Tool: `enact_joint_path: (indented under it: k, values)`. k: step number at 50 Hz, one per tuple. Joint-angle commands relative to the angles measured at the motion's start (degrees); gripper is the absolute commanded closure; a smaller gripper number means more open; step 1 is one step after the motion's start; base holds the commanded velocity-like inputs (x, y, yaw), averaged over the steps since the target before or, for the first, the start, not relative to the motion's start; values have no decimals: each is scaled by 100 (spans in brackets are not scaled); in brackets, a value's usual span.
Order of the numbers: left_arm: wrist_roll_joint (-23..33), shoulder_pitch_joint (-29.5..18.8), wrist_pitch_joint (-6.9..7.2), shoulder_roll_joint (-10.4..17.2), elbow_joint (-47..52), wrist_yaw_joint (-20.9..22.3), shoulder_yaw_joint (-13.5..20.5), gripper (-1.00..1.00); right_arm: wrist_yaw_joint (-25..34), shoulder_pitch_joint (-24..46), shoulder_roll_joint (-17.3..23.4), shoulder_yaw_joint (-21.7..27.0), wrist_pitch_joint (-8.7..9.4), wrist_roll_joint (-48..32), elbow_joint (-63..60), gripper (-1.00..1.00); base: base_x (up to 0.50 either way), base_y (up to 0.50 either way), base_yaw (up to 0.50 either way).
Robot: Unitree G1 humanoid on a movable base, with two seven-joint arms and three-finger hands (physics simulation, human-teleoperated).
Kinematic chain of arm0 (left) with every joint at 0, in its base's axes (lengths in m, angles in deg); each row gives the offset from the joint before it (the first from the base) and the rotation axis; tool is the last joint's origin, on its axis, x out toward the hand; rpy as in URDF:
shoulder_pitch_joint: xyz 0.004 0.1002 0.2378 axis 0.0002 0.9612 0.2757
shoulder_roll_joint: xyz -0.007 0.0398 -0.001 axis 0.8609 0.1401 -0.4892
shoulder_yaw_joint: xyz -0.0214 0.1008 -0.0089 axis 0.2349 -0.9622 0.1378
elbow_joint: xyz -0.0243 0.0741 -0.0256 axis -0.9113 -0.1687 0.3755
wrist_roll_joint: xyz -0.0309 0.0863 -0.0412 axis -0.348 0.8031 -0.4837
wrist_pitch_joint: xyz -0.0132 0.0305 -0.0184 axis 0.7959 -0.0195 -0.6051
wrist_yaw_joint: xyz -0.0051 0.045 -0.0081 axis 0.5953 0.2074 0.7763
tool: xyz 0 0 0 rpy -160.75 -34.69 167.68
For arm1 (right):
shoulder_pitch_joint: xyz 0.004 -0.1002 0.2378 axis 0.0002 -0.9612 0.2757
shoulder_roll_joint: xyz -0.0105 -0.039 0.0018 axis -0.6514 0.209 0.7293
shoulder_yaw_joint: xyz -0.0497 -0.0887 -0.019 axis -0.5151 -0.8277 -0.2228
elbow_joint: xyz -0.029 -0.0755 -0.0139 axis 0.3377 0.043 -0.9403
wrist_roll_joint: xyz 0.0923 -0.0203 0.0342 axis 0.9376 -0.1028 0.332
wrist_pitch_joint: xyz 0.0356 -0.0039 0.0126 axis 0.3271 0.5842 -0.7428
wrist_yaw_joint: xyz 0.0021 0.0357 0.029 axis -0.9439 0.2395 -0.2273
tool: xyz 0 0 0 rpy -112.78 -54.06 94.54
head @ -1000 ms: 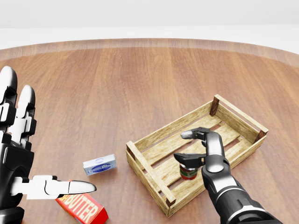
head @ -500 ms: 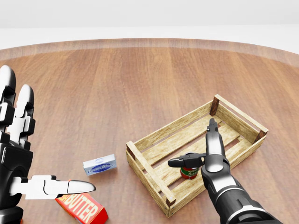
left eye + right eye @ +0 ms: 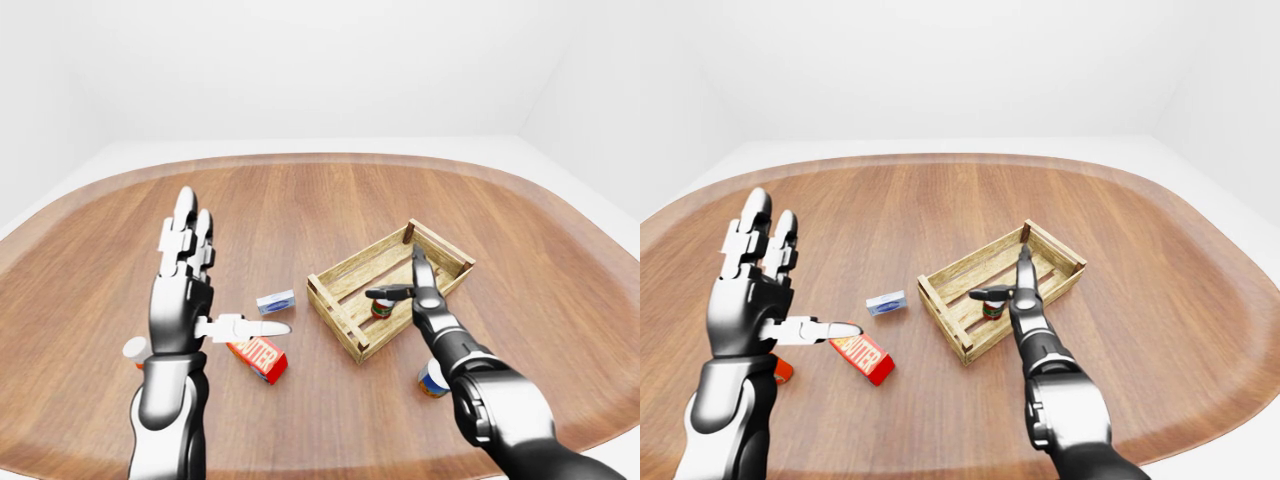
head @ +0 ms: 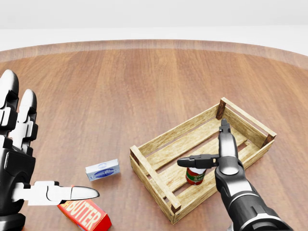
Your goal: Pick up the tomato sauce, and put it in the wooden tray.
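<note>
While the sauce can (image 4: 195,176) stands upright on the slats inside the wooden tray (image 4: 153,173), the right hand (image 4: 222,155) hangs just over it with its fingers spread apart, gripping nothing. In the head view two fingers (image 4: 224,135) point toward twelve o'clock along the tray floor, and the thumb (image 4: 196,161) sticks out toward nine o'clock across the can's top; whether the thumb touches the lid cannot be told. The can has a red and green label and sits in the half of the tray nearer the bottom of the head view.

The tray lies on the wooden table (image 4: 120,86), its long side running from about seven o'clock to two o'clock. At nine o'clock from the tray lies a small blue-and-white box (image 4: 102,170), apart from it. At about seven o'clock from that box lies a red butter box (image 4: 86,215).

The left hand (image 4: 19,163) is raised at the left edge, palm open, fingers upright and thumb pointing toward three o'clock, holding nothing.

In the left-eye view another small can (image 3: 432,379) stands on the table at about five o'clock from the tray, beside the right forearm.
</note>
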Motion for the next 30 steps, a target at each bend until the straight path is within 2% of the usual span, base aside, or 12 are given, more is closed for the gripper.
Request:
enact_joint_path:
  k: [1,9,10,11,12,14,16,30]
  values:
    - [35,32,0,-14,-22,-13,-62,-100,218,-178,207,-47,0,442,-704,-100,0,0,0]
    - [48,47,0,-17,21,-14,-94,-100,299,-863,214,-140,0,587,-2882,-100,0,0,0]
    - [47,37,0,-15,19,-15,-89,-100,328,-1049,202,-160,30,574,-3507,-100,0,0,0]
    - [47,36,0,-15,19,-15,-89,-100,335,-1088,191,-152,95,561,-3618,-100,0,0,0]
    - [43,21,0,-13,-7,-13,-85,-100,369,-1230,176,-139,397,584,-4164,-100,0,0,0]
    - [46,22,0,-13,5,-15,-90,-100,409,-1428,153,-127,787,558,-4883,-100,0,0,0]
    - [48,36,0,-15,33,-15,-96,-100,458,-1568,127,-101,1000,551,-5380,-100,0,0,0]
    - [10,12,0,-9,130,-13,-28,-100,903,-2638,-21,65,1000,590,-9221,-100,0,0,0]
